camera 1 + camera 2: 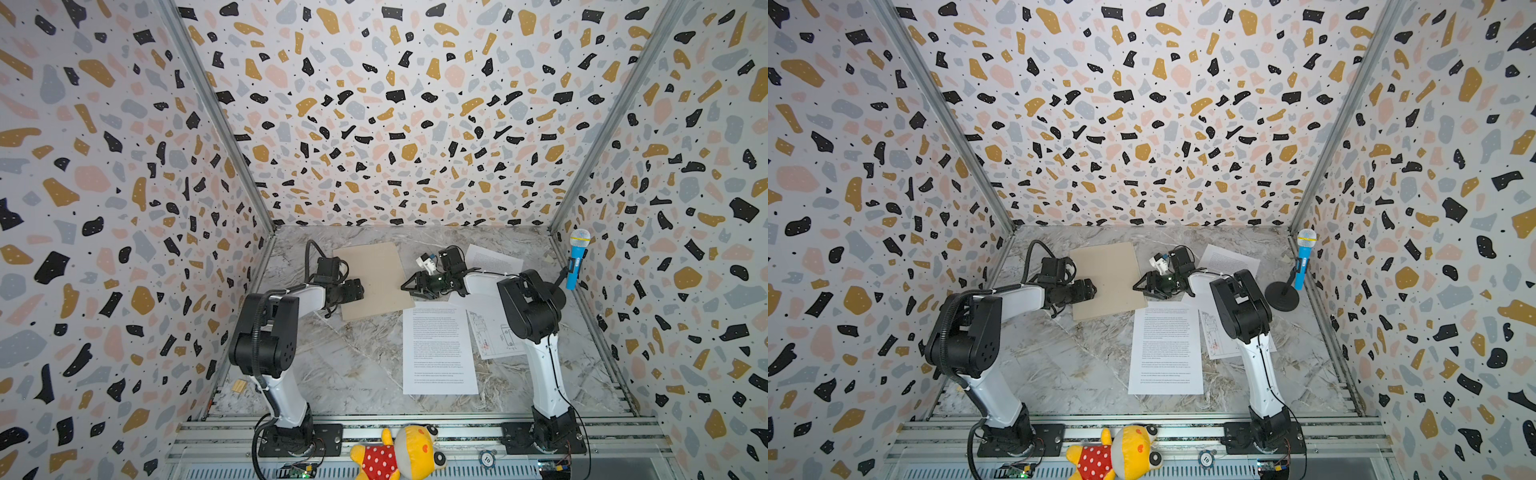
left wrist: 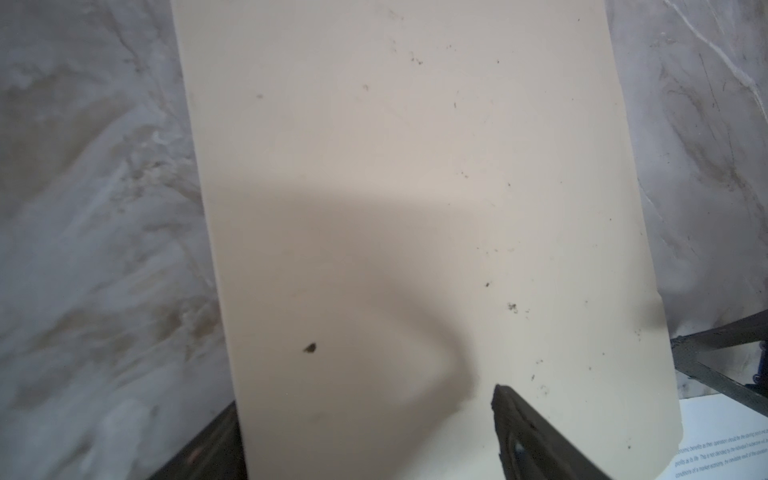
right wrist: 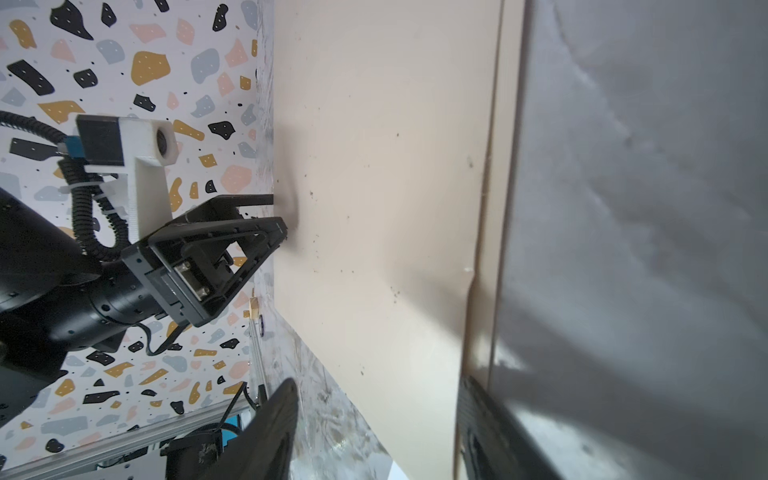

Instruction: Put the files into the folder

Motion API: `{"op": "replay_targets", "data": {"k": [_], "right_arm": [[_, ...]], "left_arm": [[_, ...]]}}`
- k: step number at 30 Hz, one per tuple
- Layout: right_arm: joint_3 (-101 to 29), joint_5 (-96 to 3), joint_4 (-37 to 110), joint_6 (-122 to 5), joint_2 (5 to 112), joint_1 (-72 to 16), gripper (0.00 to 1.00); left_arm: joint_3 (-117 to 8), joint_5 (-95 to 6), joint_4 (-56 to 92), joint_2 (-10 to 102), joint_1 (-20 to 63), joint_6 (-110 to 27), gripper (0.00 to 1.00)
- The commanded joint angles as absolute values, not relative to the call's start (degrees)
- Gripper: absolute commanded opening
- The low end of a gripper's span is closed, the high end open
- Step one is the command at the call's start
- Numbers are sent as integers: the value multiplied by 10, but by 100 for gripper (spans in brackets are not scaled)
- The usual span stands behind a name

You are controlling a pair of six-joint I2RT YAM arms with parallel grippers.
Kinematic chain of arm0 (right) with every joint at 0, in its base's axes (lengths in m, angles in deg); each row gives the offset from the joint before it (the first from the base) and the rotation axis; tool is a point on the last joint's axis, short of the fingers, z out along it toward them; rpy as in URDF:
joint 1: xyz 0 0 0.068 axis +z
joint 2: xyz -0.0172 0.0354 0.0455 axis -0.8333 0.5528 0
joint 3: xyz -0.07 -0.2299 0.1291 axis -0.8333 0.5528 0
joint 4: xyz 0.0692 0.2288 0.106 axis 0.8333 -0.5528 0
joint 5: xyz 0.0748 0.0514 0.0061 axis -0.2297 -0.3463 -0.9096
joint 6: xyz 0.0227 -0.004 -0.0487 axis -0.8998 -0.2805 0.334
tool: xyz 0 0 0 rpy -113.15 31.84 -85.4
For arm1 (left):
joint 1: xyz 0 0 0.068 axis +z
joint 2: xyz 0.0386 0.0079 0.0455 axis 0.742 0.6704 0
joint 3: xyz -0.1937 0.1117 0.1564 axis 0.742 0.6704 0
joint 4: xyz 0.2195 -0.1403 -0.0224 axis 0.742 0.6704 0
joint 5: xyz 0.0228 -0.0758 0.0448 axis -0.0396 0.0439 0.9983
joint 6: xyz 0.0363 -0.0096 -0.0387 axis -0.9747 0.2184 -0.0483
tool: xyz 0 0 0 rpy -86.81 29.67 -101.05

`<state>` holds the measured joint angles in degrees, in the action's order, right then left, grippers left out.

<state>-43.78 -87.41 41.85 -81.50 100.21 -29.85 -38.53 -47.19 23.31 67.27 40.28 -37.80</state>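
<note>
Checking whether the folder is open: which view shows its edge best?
Right wrist view: the folder shows two layers close up, lying together. Both top views show it whole but small; left wrist, only its cover.

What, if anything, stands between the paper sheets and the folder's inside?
The folder itself: it lies shut, cover flat over the inside. The front text sheet is bare; the right arm overhangs the diagram sheet.

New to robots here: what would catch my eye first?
Loud speckled walls enclose a marble table where the left gripper and right gripper flank a beige folder, beside printed sheets. A yellow plush toy lies by the front rail; a blue microphone stands far right.
</note>
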Motion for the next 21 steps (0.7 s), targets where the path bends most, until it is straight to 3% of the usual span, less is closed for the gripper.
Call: {"op": "replay_targets", "data": {"k": [1, 21], "right_arm": [[-420, -904, 457, -858, 956, -300, 61], [-264, -889, 611, -979, 846, -316, 54]], "left_arm": [[-391, -505, 227, 684, 392, -382, 87], [-357, -525, 171, 663, 350, -362, 87]]}}
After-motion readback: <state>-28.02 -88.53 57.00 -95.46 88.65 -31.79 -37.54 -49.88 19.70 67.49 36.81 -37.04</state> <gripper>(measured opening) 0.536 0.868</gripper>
